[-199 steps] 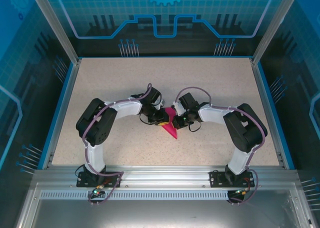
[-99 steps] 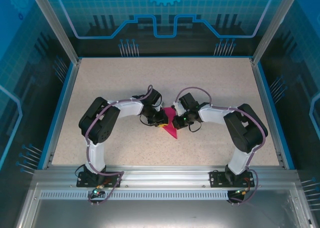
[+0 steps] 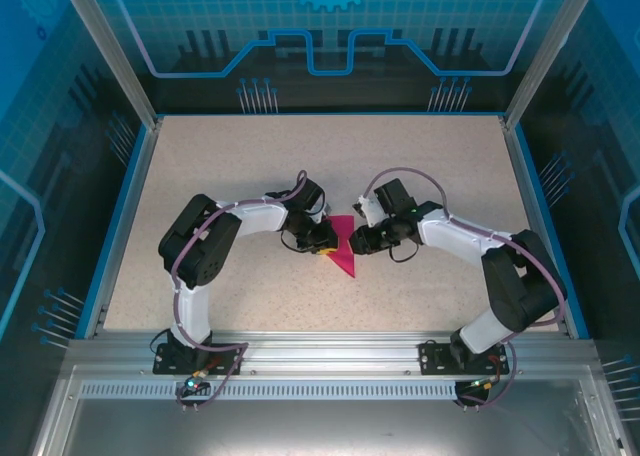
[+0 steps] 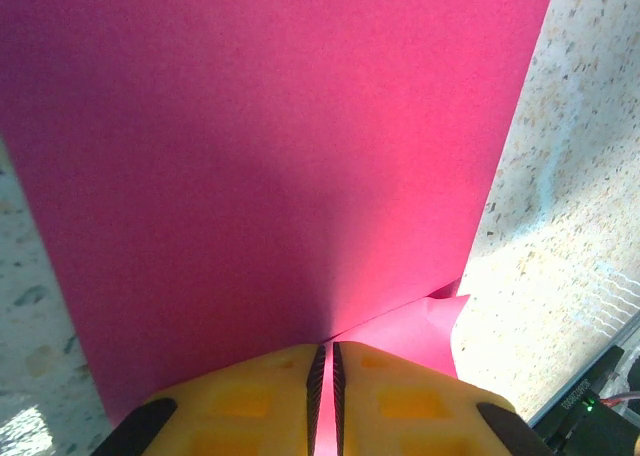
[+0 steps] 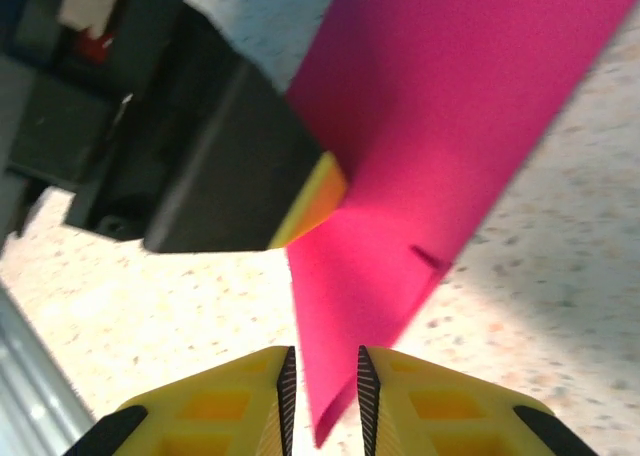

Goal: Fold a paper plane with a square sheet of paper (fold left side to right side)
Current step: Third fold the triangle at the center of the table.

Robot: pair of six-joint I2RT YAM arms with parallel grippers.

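The left pincer is clamped on the pink paper, its yellow fingers all but meeting with the sheet between them. The right pincer stands slightly parted above the paper with nothing in the gap, seemingly unclamped.

From above, the paper lies at the middle of the worktop as a folded wedge tapering toward 5 o'clock. The left pincer is at its 9 o'clock and the right at its 3 o'clock.

I judge this to be mid-fold, with the plane far from finished. Next, the right pincer probably has to clear the flap or press the crease while the left anchors the paper.

The left wrist view shows a second layer peeking out at 5 o'clock. The right wrist view shows a small dark crease mark near the edge, too fine to make out from above.
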